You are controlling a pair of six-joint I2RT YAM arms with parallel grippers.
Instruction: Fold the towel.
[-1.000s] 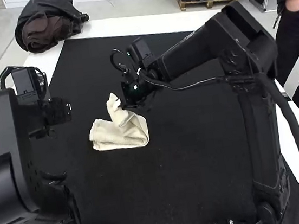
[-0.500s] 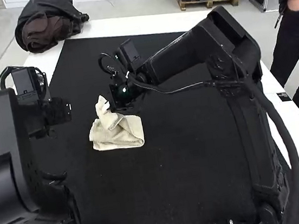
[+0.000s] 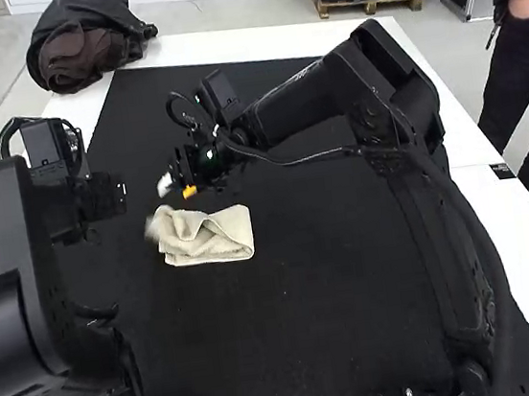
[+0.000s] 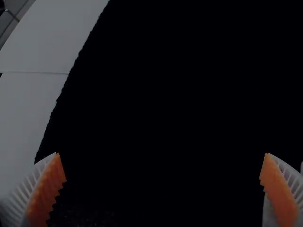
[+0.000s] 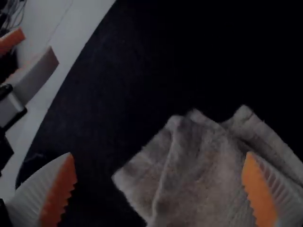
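Observation:
The cream towel [image 3: 209, 236] lies on the black mat, folded into a small rough bundle with loose creases across its top. Just beyond it, my right gripper [image 3: 177, 187] is open and apart from the cloth. My left gripper [image 3: 100, 197] stands off to the towel's left. In the left wrist view, my left gripper [image 4: 162, 153] is spread wide over bare black mat. The right wrist view has my right gripper [image 5: 160, 153] with nothing held, the rumpled towel [image 5: 199, 175] beneath and partly behind one finger.
The black mat [image 3: 352, 284] surrounds the towel, with the white table edge [image 3: 217, 44] beyond it. A dark bag [image 3: 86, 41] sits at the far left corner. My left gripper's fingers [image 5: 40, 71] also appear in the right wrist view.
My right gripper has moved left and let go of the towel's raised corner, which has dropped onto the left side of the bundle. The left arm has kept still.

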